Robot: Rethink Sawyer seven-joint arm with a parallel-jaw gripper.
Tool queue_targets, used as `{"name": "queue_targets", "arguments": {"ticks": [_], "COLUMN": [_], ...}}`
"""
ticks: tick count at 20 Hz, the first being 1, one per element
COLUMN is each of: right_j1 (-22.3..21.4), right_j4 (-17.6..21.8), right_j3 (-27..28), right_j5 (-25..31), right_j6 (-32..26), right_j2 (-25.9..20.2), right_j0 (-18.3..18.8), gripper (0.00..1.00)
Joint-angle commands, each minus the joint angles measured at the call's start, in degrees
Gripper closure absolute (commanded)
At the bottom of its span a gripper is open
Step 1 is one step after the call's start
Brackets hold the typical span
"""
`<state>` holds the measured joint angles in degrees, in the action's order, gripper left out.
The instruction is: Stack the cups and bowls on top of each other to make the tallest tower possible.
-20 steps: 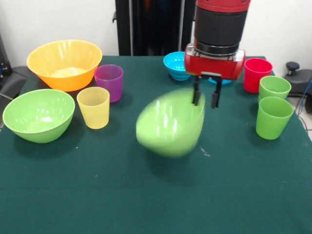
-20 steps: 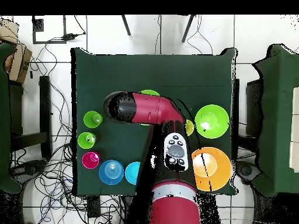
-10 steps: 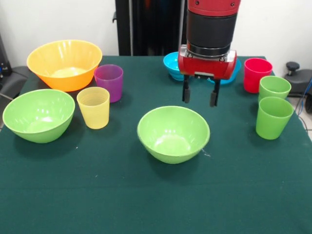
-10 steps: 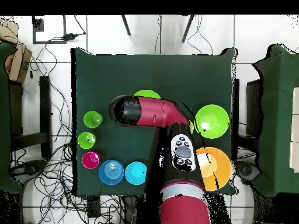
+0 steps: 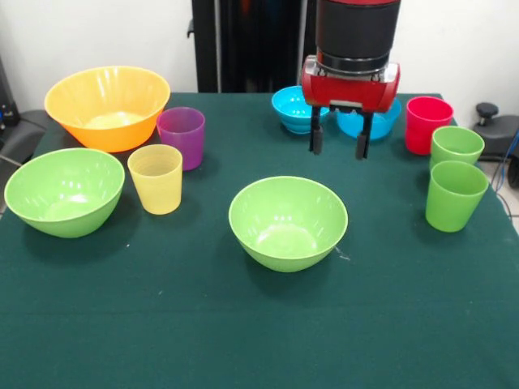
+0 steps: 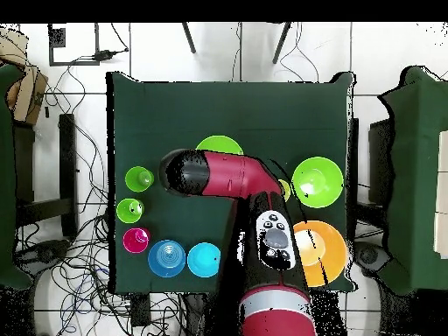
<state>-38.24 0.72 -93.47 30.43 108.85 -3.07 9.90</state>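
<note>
Front view: upright, empty lime green bowl [image 5: 288, 222].

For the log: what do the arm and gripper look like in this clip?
One red and black arm: glossy red shells with black joint sections. The wrist is a black cylinder above a red housing. The gripper has two slim black fingers. From overhead, a grey button panel sits on the arm.

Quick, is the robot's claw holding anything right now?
Gripper: open, holding nothing, above the table behind the middle lime green bowl.
</note>
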Motion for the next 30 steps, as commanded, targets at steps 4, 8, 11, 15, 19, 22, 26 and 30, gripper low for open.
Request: {"name": "queue_targets", "arguments": {"ticks": [4,8,11,15,19,22,26,30], "right_j1": [-3.8,-4.1,-4.2,-4.9,-6.9,-9.3,-12.6,-15.0], "right_j4": [5.8,7.2,8.2,10.1,12.0,13.5,15.3,16.9], "right_j3": [-8.9,-12.1,-13.3,-15.5,-18.7,-22.9,-28.0,-31.0], "right_j5": [-3.2,-5.9,-5.9,-6.6,-6.1,-7.1,-8.2,-9.1], "right_j6": [-6.5,-6.5,-6.9,-7.2,-8.0,-7.4,-5.9,-5.0], "right_j2": [-8.0,-9.8,-10.8,-12.1,-13.0,-13.3,-12.8,-13.1], "right_j0": [5.5,8.0,9.6,12.4,16.2,19.1,21.9,24.7], "gripper": [0.0,0.0,0.0,0.0,0.0,0.0,0.0,0.0]}}
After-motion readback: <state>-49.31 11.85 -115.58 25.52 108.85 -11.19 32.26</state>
